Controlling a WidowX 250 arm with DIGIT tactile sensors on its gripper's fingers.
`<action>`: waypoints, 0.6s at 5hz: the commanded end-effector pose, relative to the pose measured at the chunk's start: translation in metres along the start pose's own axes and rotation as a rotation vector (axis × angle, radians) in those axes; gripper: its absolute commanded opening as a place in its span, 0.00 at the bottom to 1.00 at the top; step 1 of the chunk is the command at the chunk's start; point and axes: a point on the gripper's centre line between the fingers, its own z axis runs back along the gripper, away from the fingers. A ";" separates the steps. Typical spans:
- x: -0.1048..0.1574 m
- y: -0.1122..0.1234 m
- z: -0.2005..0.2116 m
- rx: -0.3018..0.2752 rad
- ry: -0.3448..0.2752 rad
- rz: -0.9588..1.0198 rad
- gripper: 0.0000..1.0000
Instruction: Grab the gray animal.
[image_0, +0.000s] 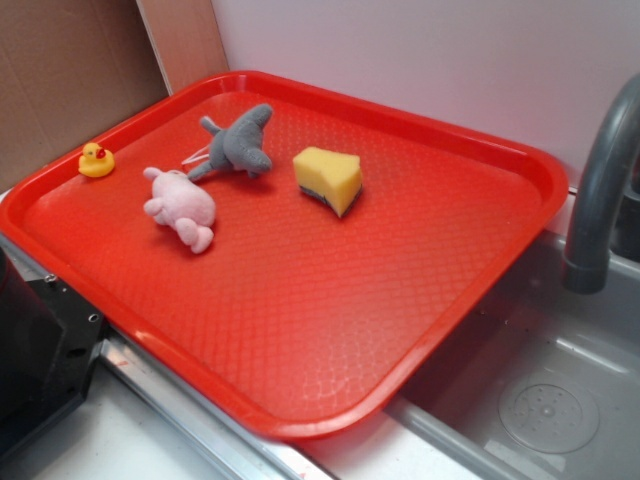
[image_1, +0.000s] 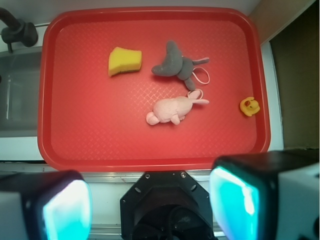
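The gray animal (image_0: 238, 143) is a small dark-gray plush with fins and a white string loop. It lies on the red tray (image_0: 330, 310) near the far left, and shows in the wrist view (image_1: 176, 64) toward the top centre. My gripper (image_1: 150, 202) is open and empty, its two pads wide apart, held high above the tray's near edge and well away from the toy. The gripper does not show in the exterior view.
A pink plush (image_0: 180, 205) lies just in front of the gray animal. A yellow sponge (image_0: 328, 178) sits to its right. A tiny yellow duck (image_0: 96, 160) stands at the tray's left rim. A sink (image_0: 560, 400) and a gray faucet (image_0: 600, 190) are at the right.
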 end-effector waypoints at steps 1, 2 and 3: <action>0.000 0.000 0.000 0.000 0.000 0.000 1.00; 0.027 0.011 -0.037 0.072 0.041 -0.147 1.00; 0.062 0.029 -0.066 0.088 0.049 -0.275 1.00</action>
